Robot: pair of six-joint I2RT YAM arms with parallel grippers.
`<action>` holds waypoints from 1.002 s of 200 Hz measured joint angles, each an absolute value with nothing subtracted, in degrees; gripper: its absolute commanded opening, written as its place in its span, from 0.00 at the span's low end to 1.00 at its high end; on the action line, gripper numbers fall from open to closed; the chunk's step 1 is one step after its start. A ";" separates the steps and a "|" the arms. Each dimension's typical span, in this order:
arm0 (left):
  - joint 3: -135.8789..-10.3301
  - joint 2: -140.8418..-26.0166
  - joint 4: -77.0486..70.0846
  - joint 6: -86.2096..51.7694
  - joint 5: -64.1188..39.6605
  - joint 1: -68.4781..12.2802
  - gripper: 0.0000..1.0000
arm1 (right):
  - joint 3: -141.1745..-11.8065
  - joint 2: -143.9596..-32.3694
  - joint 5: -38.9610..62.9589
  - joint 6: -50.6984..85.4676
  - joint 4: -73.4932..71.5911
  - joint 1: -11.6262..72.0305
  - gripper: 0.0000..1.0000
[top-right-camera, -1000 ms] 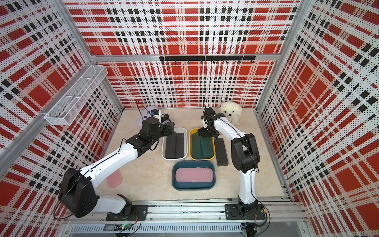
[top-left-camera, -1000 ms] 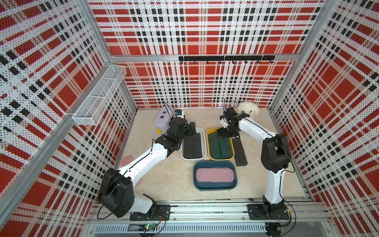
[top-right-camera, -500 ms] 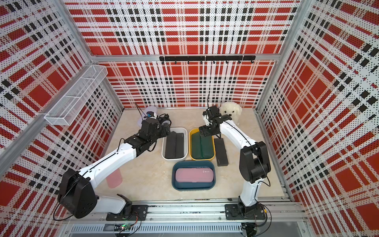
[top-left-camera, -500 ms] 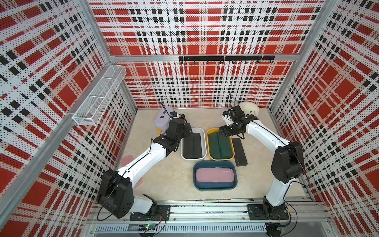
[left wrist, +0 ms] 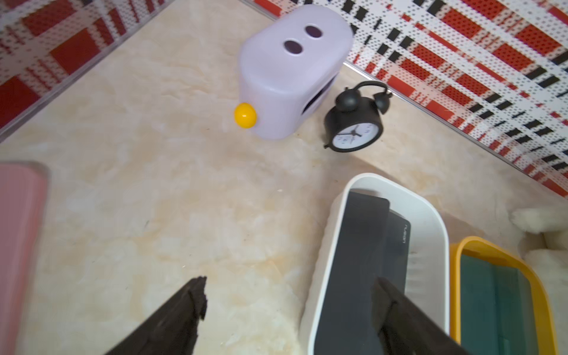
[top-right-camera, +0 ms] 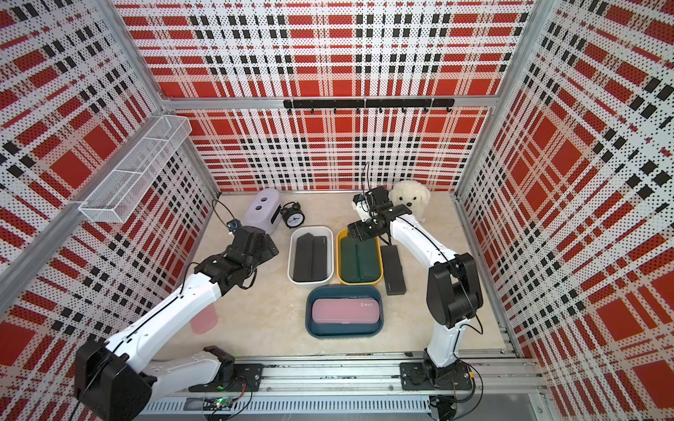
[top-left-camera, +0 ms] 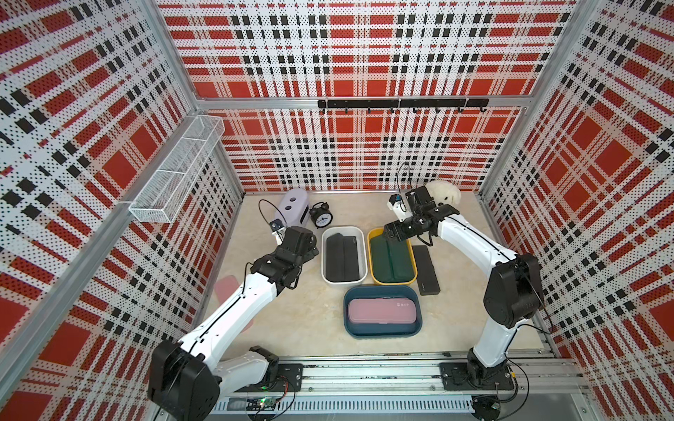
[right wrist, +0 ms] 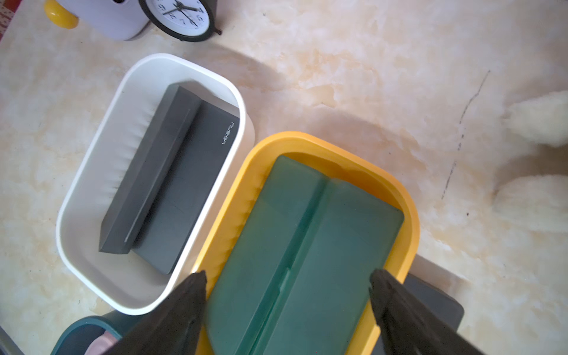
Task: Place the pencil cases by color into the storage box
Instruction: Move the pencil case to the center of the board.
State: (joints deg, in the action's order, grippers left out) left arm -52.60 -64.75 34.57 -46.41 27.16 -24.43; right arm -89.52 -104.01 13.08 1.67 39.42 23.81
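Two black pencil cases [top-left-camera: 343, 257] lie in the white bin [top-left-camera: 344, 282]. Beside it, two dark green cases [top-left-camera: 392, 258] fill the yellow bin [top-left-camera: 395, 282]. A pink case [top-left-camera: 381, 310] rests in the dark blue bin [top-left-camera: 383, 330]. Another black case [top-left-camera: 426, 270] lies on the table right of the yellow bin. A further pink case [top-right-camera: 204, 320] is partly hidden under my left arm. My left gripper [left wrist: 289, 282] is open and empty, over the table at the white bin's left rim. My right gripper [right wrist: 287, 276] is open above the green cases.
A lilac box [top-left-camera: 291, 210] and a black alarm clock [top-left-camera: 321, 218] stand at the back left. A white plush dog [top-left-camera: 443, 191] sits at the back right behind my right wrist. A wire basket [top-left-camera: 178, 175] hangs on the left wall.
My left gripper has drawn back from over the white bin to its left and opened wider. My right elbow has swung out to the right; its gripper stays over the yellow bin.
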 measured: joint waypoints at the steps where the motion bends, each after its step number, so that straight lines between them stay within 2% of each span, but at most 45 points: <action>1: -52.42 -64.34 34.92 -46.78 27.29 -24.36 0.96 | -89.67 -104.14 13.15 1.63 39.31 23.92 0.89; 4: -52.03 -63.70 35.62 -47.24 27.46 -24.23 1.00 | -90.02 -104.31 13.21 1.48 39.16 24.14 0.89; 45: -48.38 -55.86 44.84 -52.16 29.04 -21.82 0.99 | -95.13 -109.49 16.69 1.10 36.51 26.94 0.89; 106: -46.74 -53.15 55.13 -51.16 28.16 -14.31 0.99 | -103.92 -117.47 20.45 1.13 35.11 29.52 0.90; 139: -44.60 -48.23 57.06 -45.21 23.31 -4.14 0.99 | -106.02 -119.66 21.74 1.17 34.52 30.72 0.92; 147: -43.77 -47.35 57.17 -43.18 21.32 -1.43 0.99 | -106.39 -120.16 21.98 1.32 34.41 31.00 0.97; 161: -42.65 -46.83 57.14 -40.27 17.67 2.31 0.99 | -106.96 -120.97 22.33 1.32 34.35 31.44 1.00; 200: -40.49 -49.04 55.46 -35.77 10.00 7.07 0.99 | -107.24 -122.19 22.96 1.32 34.28 32.49 1.00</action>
